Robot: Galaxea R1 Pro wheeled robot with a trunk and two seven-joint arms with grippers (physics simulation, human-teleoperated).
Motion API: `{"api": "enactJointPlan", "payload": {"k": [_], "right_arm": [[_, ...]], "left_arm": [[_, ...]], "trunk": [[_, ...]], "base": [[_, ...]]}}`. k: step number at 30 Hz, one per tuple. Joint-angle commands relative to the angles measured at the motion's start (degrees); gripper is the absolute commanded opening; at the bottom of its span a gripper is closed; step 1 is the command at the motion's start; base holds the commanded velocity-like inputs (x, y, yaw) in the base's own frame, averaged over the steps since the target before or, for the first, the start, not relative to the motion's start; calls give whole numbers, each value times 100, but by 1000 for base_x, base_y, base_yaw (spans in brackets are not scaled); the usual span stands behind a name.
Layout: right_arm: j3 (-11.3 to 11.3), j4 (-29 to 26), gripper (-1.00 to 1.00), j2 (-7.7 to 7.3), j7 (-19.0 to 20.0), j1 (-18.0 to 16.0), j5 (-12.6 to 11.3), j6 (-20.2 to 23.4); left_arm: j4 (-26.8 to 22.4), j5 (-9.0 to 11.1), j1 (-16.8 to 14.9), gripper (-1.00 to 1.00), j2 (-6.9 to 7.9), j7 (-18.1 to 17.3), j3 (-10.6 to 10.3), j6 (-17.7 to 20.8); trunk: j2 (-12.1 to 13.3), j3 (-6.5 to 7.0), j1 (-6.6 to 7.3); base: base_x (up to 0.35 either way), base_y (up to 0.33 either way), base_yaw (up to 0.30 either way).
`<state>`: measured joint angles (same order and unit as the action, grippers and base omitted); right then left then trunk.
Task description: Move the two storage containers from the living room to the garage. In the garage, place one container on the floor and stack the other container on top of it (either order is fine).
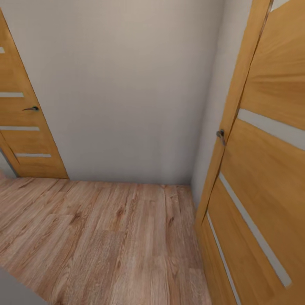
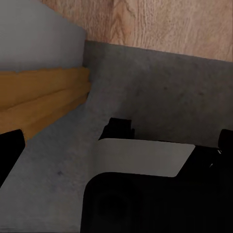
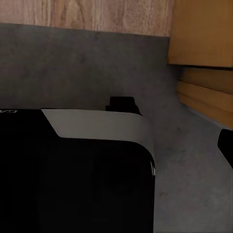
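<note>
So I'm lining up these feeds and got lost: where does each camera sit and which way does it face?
Head view: on the robot's head, facing forward and down at a white wall, wood-plank floor and two oak doors.
Left wrist view: on the left arm, facing down at grey concrete floor; dark robot body shows.
Right wrist view: on the right arm, likewise.
Both wrist views share the concrete-to-plank floor edge.

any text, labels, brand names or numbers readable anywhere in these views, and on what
"GA": pale letters cut off at the picture's edge, on the black robot body in the right wrist view; the rest cannot be read.
No text on the two oak doors with frosted strips, the pale wall or the wood-plank floor.
</note>
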<state>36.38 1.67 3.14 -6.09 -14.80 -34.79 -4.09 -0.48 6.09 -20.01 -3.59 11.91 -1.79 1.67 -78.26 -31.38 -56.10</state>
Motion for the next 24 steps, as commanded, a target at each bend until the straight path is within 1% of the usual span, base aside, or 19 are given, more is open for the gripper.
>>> {"api": "enactJointPlan", "payload": {"k": [1, 4, 6, 24], "right_arm": [[45, 18, 100, 5, -2, -5, -46, -30], [45, 18, 100, 3, -3, -5, -45, -30], [43, 18, 100, 5, -2, -5, -45, -30], [45, 18, 100, 8, 1, -5, -45, -30]], "left_arm": [[-5, 59, -2, 100, -2, 15, -23, 18], [-5, 59, -2, 100, -2, 14, -23, 23], [-5, 59, -2, 100, 1, 13, -23, 25], [-5, 59, -2, 100, 7, 13, -23, 25]], "trunk": [[-3, -6, 0], [-3, -7, 0], [-3, -7, 0], [-3, -7, 0]], "base": [[0, 0, 133], [53, 0, 46], [224, 0, 12], [314, 0, 1]]}}
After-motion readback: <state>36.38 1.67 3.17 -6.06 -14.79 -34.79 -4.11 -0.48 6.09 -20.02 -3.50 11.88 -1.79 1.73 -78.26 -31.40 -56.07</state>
